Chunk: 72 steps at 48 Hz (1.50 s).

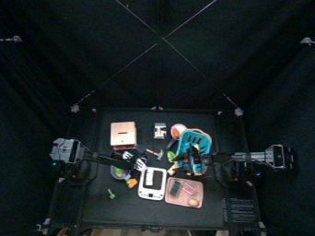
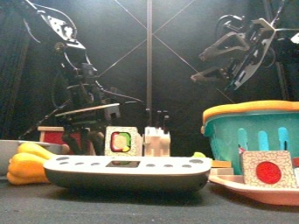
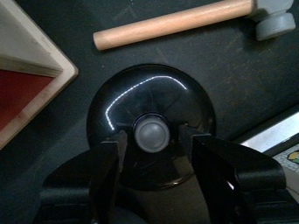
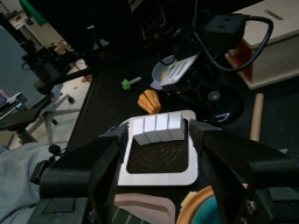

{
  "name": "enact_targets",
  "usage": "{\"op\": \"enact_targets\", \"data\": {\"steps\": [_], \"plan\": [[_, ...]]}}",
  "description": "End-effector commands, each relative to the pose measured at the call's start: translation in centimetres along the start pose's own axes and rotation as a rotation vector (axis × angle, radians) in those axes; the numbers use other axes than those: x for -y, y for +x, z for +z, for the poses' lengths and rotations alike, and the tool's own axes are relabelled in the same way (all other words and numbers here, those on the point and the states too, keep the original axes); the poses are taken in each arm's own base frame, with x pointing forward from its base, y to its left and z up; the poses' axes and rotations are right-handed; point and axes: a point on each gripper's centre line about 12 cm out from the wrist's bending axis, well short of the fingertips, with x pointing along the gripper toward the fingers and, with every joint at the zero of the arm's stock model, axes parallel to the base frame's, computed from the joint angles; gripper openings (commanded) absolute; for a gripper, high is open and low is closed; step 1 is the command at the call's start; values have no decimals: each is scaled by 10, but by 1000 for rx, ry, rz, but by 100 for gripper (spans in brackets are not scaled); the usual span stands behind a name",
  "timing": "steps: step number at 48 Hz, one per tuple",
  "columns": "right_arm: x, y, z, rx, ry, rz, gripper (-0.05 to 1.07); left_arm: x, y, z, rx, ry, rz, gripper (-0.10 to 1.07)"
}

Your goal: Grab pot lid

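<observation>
- Top view: the small black counter (image 1: 87,207) is crowded. The left arm reaches in low from its side toward the clutter, the right arm rests on the opposite side by a teal plastic basket (image 1: 192,141). A red-and-cream box (image 1: 123,135) sits just behind the spot where the left arm ends. The lid itself is too small to pick out here.
- Front view: a grey-and-white scale-like device (image 2: 126,170) fills the foreground, with a yellow soft toy (image 2: 26,164) just beside it and the teal basket on the other side. The right gripper (image 2: 239,48) hangs high above the basket. The lid is hidden behind the device.
- Left wrist view: the round, dark glass pot lid with a grey knob (image 3: 152,122) lies flat on the counter, directly under the left gripper (image 3: 156,144). Its fingers (image 3: 111,149) stand wide open, one on each side of the knob and apart from it. A wooden-handled hammer (image 3: 176,24) lies beyond the lid, and the red-and-cream box's corner is near its rim.
- Right wrist view: the right gripper's fingers look spread with nothing between them, above a white rounded frame with a dark centre and a row of white blocks.
- Risk, as I judge it: the knob is small and smooth, so closing off-centre could let it squirt out, or a finger could press the rim and tip the lid against the box.
</observation>
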Motion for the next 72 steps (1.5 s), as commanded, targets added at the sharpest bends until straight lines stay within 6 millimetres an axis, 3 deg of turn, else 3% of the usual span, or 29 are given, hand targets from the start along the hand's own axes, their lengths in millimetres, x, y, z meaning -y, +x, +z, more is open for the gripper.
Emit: {"op": "enact_targets", "data": {"steps": [1,72], "plan": [[-1,0,5,18,-3,5,91,3,-4,8,18,-12,-17,88],[0,0,4,10,-1,-1,91,1,-7,12,22,-27,-22,86]]}}
